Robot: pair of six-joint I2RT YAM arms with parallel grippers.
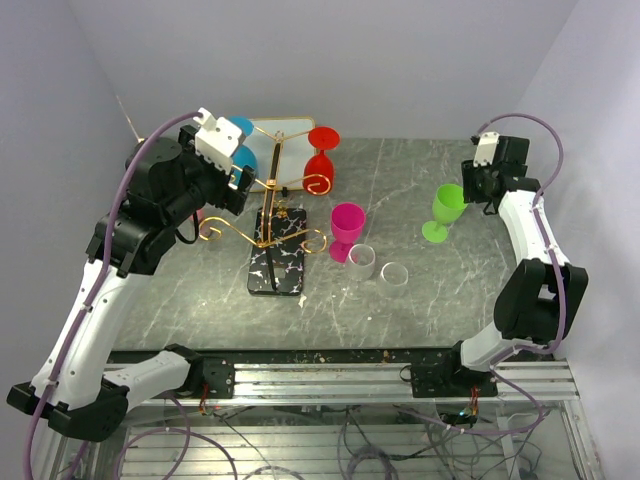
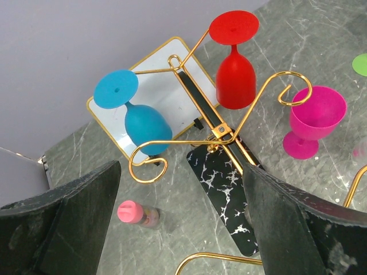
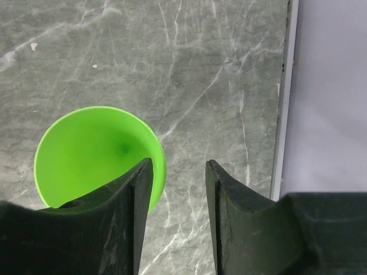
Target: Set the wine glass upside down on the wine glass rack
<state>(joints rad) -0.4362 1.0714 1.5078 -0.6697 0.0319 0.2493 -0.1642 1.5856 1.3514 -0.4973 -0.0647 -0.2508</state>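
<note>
Right wrist view: grasp step, likely. Green glass (image 3: 94,154) upright on the counter (image 3: 200,69), well apart from the rack (image 1: 278,268). Right fingers (image 3: 137,217) part-open, empty, poised over its rim. Left fingers (image 2: 80,212) spread wide, empty, above the rack. Next: lower, pinch the rim, lift, invert.

Jaws gape wide on left arm (image 1: 88,305), narrowly on right arm (image 1: 528,232).
</note>
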